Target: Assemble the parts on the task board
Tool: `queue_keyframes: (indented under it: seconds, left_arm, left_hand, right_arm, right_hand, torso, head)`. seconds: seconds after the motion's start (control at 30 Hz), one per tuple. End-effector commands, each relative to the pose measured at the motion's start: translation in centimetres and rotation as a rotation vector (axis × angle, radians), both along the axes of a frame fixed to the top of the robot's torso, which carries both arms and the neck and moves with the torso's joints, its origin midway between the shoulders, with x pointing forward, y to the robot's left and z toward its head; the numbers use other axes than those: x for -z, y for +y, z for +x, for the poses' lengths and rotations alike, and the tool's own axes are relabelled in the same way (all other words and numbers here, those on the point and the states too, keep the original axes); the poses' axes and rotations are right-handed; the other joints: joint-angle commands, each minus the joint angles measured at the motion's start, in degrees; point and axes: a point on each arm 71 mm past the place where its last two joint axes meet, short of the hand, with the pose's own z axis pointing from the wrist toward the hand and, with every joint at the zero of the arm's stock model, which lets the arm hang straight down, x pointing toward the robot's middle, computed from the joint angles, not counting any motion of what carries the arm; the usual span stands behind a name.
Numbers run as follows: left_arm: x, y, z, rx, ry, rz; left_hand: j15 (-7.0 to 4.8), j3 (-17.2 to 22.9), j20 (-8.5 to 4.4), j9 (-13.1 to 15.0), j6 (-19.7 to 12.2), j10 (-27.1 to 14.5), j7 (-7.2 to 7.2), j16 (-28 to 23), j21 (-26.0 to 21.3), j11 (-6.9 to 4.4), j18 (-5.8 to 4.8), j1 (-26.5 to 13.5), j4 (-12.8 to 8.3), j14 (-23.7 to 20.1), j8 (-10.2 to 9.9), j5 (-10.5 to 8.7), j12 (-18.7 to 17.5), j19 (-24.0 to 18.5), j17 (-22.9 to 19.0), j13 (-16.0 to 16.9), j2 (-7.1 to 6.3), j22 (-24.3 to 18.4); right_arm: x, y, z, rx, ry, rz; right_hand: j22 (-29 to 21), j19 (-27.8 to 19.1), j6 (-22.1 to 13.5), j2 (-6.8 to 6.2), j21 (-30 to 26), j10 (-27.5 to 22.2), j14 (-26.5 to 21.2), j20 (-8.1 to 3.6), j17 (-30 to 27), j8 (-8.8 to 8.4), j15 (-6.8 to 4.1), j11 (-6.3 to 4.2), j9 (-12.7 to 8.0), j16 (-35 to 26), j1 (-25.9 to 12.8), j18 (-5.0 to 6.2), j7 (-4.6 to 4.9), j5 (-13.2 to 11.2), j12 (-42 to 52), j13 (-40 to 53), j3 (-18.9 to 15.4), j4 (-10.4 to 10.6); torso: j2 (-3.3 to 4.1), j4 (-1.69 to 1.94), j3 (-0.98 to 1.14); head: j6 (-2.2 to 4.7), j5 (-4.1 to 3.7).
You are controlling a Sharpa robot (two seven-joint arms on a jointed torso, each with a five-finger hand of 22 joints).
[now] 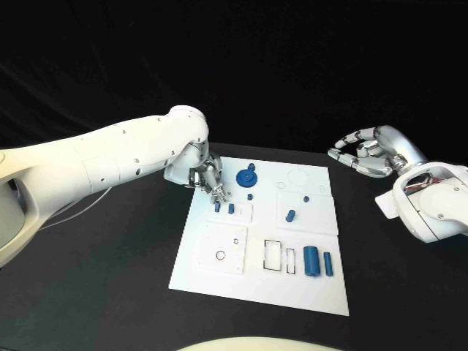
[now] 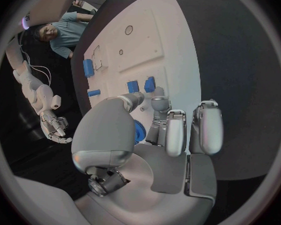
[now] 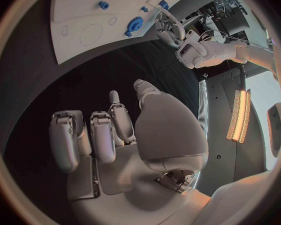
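Observation:
The white task board (image 1: 265, 241) lies mid-table. My left hand (image 1: 205, 178) hangs over its far left corner, fingers pointing down, nothing seen between them. Just beyond its fingertips stand two small blue parts (image 1: 224, 208), also seen as the pair (image 2: 142, 85) in the left wrist view. A blue gear-like disc (image 1: 247, 176) sits beside the hand. A blue peg (image 1: 290, 215) stands mid-board, and two blue cylinders (image 1: 319, 261) lie at the near right. My right hand (image 1: 365, 152) hovers off the board's far right corner, fingers loosely curled and apart, holding nothing.
Outlined recesses (image 1: 279, 254) and a square plate with a hole (image 1: 222, 248) mark the board's near half. Black table (image 1: 97, 278) surrounds the board on every side. The right wrist view shows the disc (image 3: 135, 25) and my left hand (image 3: 172, 30) across the board.

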Motion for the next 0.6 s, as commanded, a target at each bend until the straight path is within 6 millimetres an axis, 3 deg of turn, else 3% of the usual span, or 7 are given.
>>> queue_keyframes:
  seconds: [0.03, 0.6]
  left_arm:
    - [0.03, -0.17, -0.23, 0.017, 0.02, 0.003]
    - [0.18, -0.18, -0.32, 0.02, 0.025, 0.005]
  left_hand:
    - [-0.28, 0.3, -0.1, 0.1, 0.5, 0.4, -0.03, 0.3, 0.3, 0.1, 0.29, 0.4, 0.1, 5.7, -0.1, 0.18, 0.1, 0.5, 13.8, 0.0, 0.01, 4.3]
    - [-0.55, 1.7, -0.3, 0.1, 0.9, 0.8, -0.31, 0.4, 0.4, -0.18, 0.25, 1.5, -0.6, 5.8, -0.4, 0.21, 0.2, 0.6, 13.9, 0.1, 0.0, 4.5]
  right_arm:
    - [0.02, 0.16, -0.05, -0.016, -0.002, -0.01]
    - [0.02, 0.18, -0.06, -0.017, -0.002, -0.01]
  right_hand:
    - [12.1, 3.2, 0.3, 0.03, -0.2, 0.1, 4.4, -0.35, 8.6, 0.26, -0.42, -0.29, 0.1, -0.4, -0.4, 0.78, -0.05, 0.3, 0.0, 0.9, -0.3, 0.0]
    - [12.1, 3.2, 0.3, 0.03, -0.2, 0.1, 4.4, -0.35, 8.6, 0.26, -0.42, -0.29, 0.1, -0.4, -0.4, 0.78, -0.05, 0.3, 0.0, 0.9, -0.3, 0.0]
  torso:
    - [0.08, 0.02, -0.01]
    - [0.06, 0.03, -0.03]
  head:
    - [0.03, -0.02]
    - [-0.05, -0.01]
